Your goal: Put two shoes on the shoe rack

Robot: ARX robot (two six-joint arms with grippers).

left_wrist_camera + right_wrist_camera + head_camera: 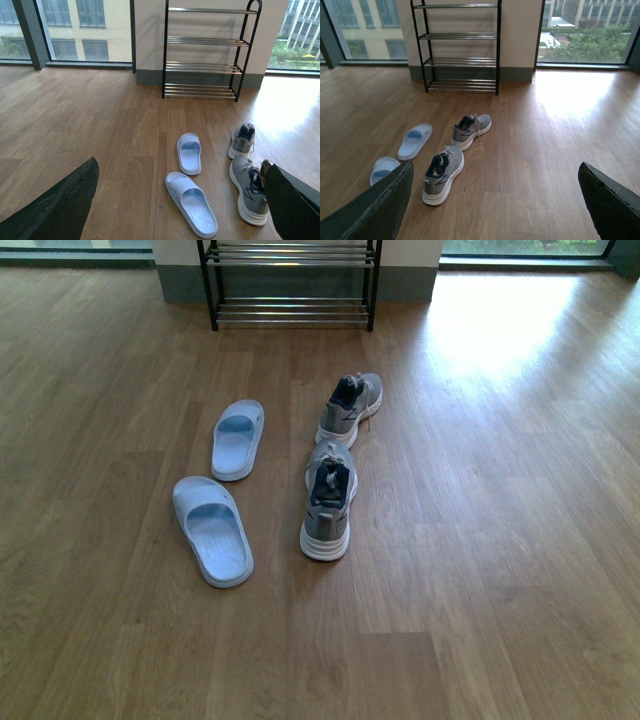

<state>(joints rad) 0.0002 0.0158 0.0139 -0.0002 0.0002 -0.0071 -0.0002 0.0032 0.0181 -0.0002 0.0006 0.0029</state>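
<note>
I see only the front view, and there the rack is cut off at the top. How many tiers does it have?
Observer: The shoe rack has four tiers of chrome bars. Both wrist views show it whole.
Operator: Is something already on the upper tiers?
Observer: No, all four tiers are bare in the wrist views.
Operator: I see no arms. Are the grippers open?
Observer: Yes. The left gripper and the right gripper both have their fingers spread wide and hold nothing.
</note>
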